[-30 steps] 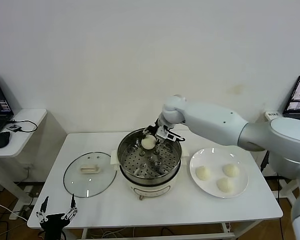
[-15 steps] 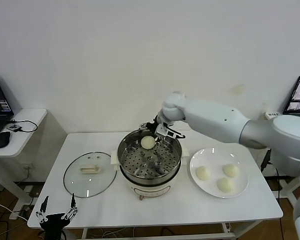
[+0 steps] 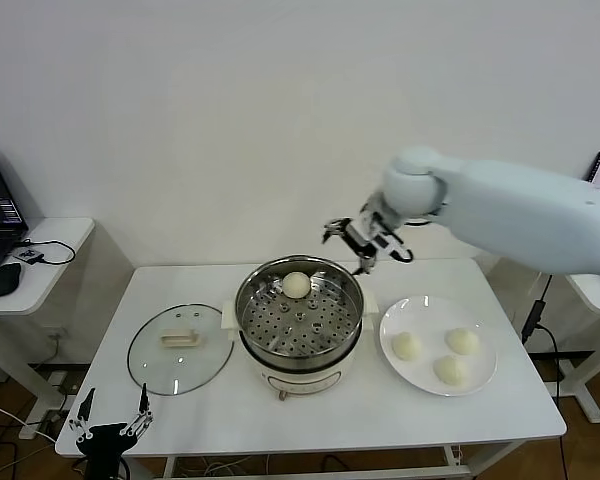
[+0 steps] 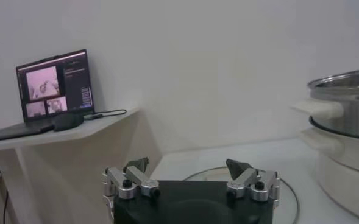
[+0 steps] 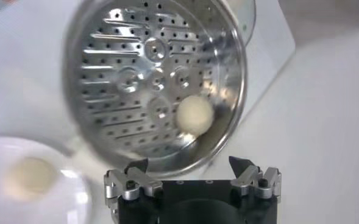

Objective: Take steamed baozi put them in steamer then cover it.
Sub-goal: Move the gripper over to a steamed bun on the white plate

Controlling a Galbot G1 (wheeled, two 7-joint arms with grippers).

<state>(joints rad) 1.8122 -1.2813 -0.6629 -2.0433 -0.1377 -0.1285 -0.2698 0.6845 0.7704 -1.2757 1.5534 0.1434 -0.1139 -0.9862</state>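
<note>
1. The right gripper is seen with its jaws apart and empty, lifted clear of the steamer and drawn back above its far right rim; a second ago it was down inside the pot, closed on a baozi.
2. That baozi has been released and now lies alone on the perforated tray, near the far wall; in the right wrist view it is seen free of the gripper.
3. One placement is judged done; three remain, then the covering.
4. Baozi are counted as four: one in the steamer, three on the plate to the right of the steamer.
5. One cover is seen, lying flat on the tabletop left of the steamer, untouched.
6. One steamer and one plate are counted.
7. The left gripper is parked low at the tabletop's near left edge, jaws apart, nothing held.
</note>
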